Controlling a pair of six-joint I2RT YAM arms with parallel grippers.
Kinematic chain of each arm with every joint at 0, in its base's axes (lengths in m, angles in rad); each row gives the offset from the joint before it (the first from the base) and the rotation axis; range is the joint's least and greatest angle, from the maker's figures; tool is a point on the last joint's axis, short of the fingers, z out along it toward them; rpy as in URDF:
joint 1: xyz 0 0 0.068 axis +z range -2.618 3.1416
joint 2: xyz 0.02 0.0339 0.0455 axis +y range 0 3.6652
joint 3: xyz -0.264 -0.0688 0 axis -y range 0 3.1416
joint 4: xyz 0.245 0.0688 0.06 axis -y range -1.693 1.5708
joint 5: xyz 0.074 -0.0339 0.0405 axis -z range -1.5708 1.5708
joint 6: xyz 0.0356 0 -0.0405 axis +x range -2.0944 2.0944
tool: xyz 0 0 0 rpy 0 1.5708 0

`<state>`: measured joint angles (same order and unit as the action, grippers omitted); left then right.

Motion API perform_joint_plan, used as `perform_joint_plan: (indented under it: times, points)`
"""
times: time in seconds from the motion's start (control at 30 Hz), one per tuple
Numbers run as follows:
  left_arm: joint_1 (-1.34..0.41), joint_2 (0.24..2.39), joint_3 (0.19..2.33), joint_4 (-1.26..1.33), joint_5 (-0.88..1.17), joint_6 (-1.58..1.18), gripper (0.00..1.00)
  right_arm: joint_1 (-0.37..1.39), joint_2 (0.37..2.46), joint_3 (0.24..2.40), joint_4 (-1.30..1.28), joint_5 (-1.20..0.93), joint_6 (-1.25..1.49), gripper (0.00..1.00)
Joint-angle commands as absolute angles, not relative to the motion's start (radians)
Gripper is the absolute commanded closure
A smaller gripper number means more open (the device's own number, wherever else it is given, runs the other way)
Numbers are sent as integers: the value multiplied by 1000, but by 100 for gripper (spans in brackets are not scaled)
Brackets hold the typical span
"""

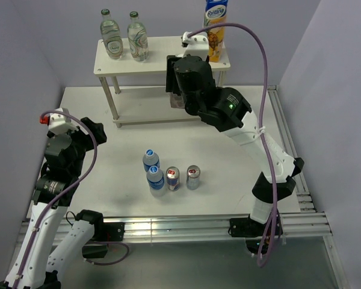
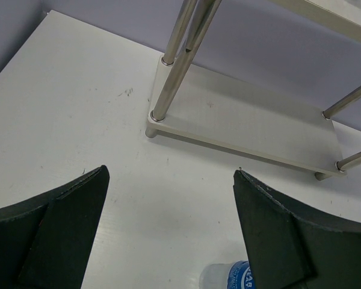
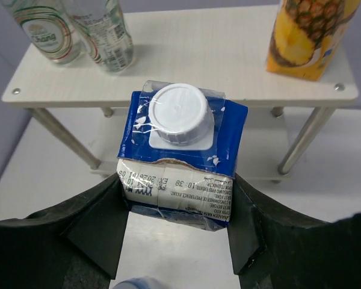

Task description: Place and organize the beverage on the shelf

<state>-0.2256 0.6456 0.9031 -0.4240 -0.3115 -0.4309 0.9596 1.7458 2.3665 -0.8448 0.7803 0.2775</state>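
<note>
Carton: blue-and-white drink carton with white screw cap (image 3: 175, 158), pinched by the right gripper (image 3: 175, 220); we see it best from the right wrist.
Shelf: cream-white two-tier rack (image 1: 162, 55), far edge of the white table (image 1: 126, 144), just beyond the carton.
Left gripper (image 2: 168, 232): spread wide, left edge.

Shelf (image 1: 156, 54) bears two bottles (image 1: 111, 36), pineapple carton (image 1: 215, 30) (upright); blue carton (image 3: 177, 165) gripped

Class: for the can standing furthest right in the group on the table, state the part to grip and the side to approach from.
Probably mid-height on the round wall of the can, from its open right. It stands upright and the other can crowds its left, so squeeze front to back.
</note>
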Motion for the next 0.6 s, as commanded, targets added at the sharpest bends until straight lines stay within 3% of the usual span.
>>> perform_joint_plan:
  times: [0.0, 0.3, 0.57]
  points:
    - [-219, 650, 904, -390, -296, -431, 9, 951, 1709, 2498, -484, 894, 76, 54]
    - [-219, 655, 903, -390, -302, -430, 9, 948, 1743, 2566, -178, 907, -156, 55]
    - [-215, 661, 902, -388, -298, -430, 9, 890, 1764, 2589, -52, 845, -163, 59]
